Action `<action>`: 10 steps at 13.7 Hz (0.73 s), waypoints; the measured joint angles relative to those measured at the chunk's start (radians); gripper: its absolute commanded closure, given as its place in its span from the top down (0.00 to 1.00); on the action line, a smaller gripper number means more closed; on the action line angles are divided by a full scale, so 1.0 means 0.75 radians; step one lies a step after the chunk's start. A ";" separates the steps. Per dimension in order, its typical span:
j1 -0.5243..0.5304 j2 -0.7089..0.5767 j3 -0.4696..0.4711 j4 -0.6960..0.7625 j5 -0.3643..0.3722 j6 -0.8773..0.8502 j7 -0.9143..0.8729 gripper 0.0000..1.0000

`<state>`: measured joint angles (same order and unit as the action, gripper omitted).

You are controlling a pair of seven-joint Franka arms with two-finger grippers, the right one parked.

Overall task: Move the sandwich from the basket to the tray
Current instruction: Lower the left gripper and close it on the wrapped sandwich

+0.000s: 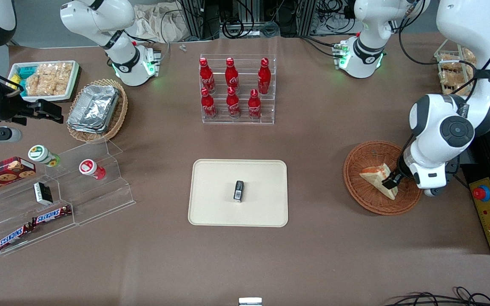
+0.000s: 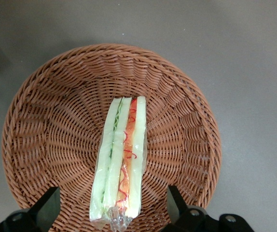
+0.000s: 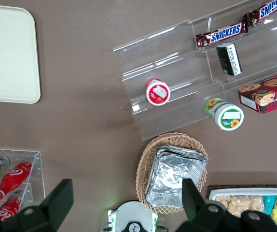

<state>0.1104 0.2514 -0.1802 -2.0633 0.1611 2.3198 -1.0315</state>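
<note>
One sandwich (image 2: 120, 159) lies in the basket (image 2: 51, 106), filling edge up, long axis running between my gripper (image 2: 110, 212) jaws, which hang spread wide over its end. Tray (image 1: 211, 212) sits well apart.

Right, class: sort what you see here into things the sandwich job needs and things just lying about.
Needed: sandwich, lying in the basket; tray; tool, open, hovering over the sandwich.

Lying about: cola bottles, Snickers bars, foil containers, small dark packet on the tray.
</note>
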 measured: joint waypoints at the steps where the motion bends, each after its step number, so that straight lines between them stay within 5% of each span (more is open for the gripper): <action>1: 0.000 0.005 0.000 -0.001 0.000 0.003 -0.012 1.00; 10: 0.000 0.063 0.000 -0.005 0.000 0.052 -0.065 0.99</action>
<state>0.1103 0.2988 -0.1803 -2.0668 0.1613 2.3589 -1.0799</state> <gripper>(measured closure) 0.009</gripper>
